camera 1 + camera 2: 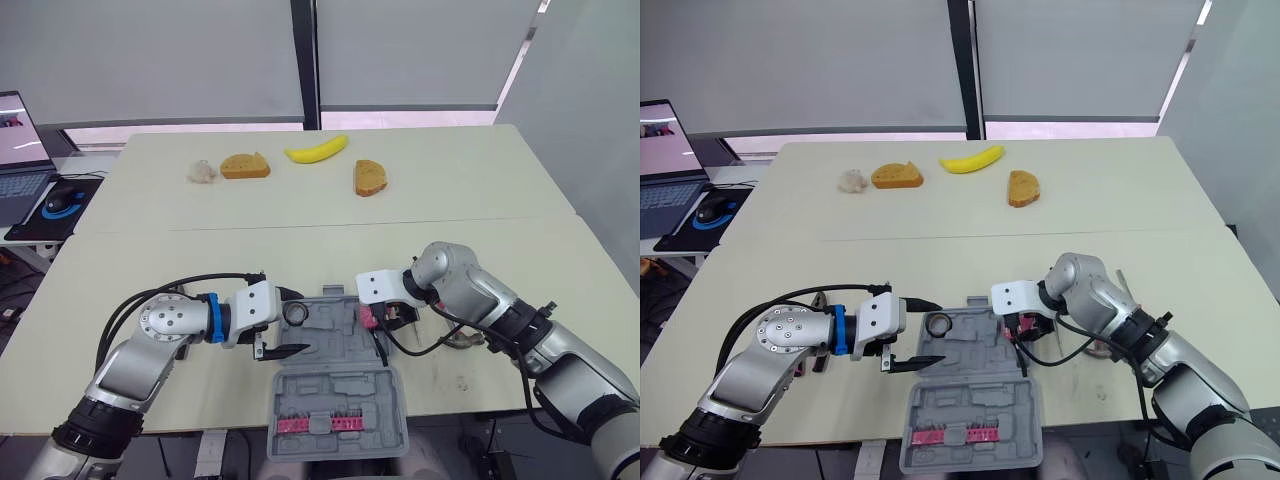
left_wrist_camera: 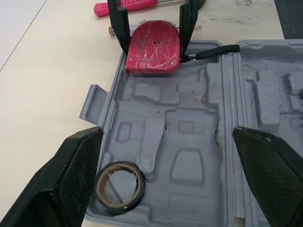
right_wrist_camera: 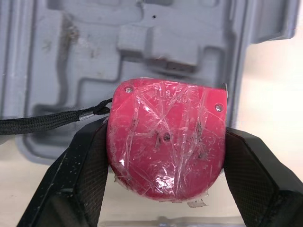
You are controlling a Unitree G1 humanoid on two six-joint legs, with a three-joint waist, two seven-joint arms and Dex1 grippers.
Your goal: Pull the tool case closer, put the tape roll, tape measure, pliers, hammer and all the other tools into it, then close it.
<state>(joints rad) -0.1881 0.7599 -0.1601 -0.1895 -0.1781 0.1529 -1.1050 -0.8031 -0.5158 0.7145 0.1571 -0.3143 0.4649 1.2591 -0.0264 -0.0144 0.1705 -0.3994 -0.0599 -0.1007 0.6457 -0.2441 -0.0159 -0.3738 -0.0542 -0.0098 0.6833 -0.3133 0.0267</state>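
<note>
Pink-handled tool is mostly chopped off by the left wrist view's top edge, the laptop runs off the left eye view's side, and the small thing behind the right arm is too covered to name.

Bright and even all over, with soft daylight from under the blinds. Faint, soft shadows on the table. Sharp up close, with small shiny spots on the red tape measure.
</note>
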